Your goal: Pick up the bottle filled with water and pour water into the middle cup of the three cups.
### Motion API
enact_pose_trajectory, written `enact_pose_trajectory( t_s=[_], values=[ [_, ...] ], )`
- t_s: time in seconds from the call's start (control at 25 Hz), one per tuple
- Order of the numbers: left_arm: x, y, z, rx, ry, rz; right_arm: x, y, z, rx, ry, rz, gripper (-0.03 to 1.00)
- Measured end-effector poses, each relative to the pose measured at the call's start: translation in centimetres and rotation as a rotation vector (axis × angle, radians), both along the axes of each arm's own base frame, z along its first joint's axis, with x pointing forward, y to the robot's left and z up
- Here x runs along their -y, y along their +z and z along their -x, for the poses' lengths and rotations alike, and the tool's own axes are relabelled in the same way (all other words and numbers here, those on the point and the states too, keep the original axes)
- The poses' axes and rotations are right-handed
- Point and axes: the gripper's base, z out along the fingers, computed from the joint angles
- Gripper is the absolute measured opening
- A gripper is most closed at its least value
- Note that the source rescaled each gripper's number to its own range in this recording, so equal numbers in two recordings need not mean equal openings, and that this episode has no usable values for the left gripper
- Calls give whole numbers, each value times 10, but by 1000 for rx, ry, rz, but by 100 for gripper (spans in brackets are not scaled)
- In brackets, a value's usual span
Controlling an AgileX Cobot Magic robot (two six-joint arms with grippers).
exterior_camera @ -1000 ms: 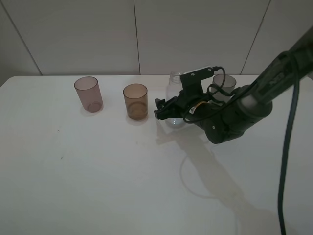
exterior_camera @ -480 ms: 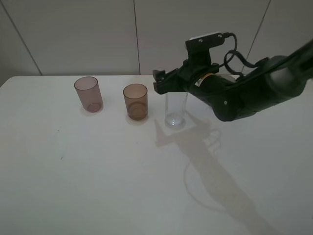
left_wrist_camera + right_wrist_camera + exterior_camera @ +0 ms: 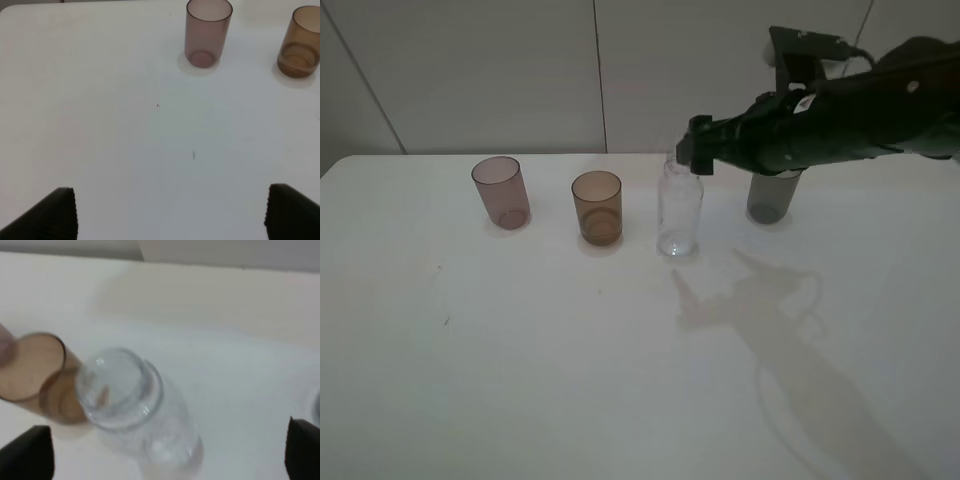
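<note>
The right gripper [image 3: 696,158] hangs in the air just above and beside the neck of the bottle [image 3: 679,208], and its jaws are spread wide with nothing between them; in the right wrist view the two dark tips sit at the far edges of the frame with the bottle's open mouth well inside the gap but below them. The left gripper [image 3: 170,212] is shut and empty, low over bare counter [image 3: 520,350], apart from the cups. The bottle stands upright on the counter between the amber cup [image 3: 597,207] and the grey cup [image 3: 771,197], closer to the amber one; the pink cup [image 3: 501,192] stands further out on the left of the high view. The amber cup is the middle one of the three, and both the high view and the left wrist view show what looks like liquid already in its bottom part, though how much cannot be told. The bottle looks nearly clear, so its water level is hard to judge. With the bottle set down and not gripped, the step in hand reads as either a fresh grasp or a retreat. A grasp would call for lowering the right jaws around the bottle's body and closing firmly before lifting, keeping clear of the amber cup beside it.
</note>
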Motion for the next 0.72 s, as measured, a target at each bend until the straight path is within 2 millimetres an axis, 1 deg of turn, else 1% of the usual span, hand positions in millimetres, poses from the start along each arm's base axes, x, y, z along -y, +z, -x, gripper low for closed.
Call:
enact_pose_trajectory(
  t_s=[0.16,0.24,0.36,0.44,0.52,0.56,0.72],
  values=[
    [0,0,0,0,0,0,42,11,13,-178,-29,57,100],
    [0,0,0,0,0,0,66,18,24,-266,-45,104,100],
    [0,0,0,0,0,0,97,36,45,-343,-94,142,100],
    [0,0,0,0,0,0,113,50,63,-380,-128,151,100],
    [0,0,0,0,0,0,124,65,81,-377,-161,156,100],
    [0,0,0,0,0,0,127,74,91,-363,-169,157,100],
    [0,0,0,0,0,0,128,105,129,-239,-183,151,100]
  ],
)
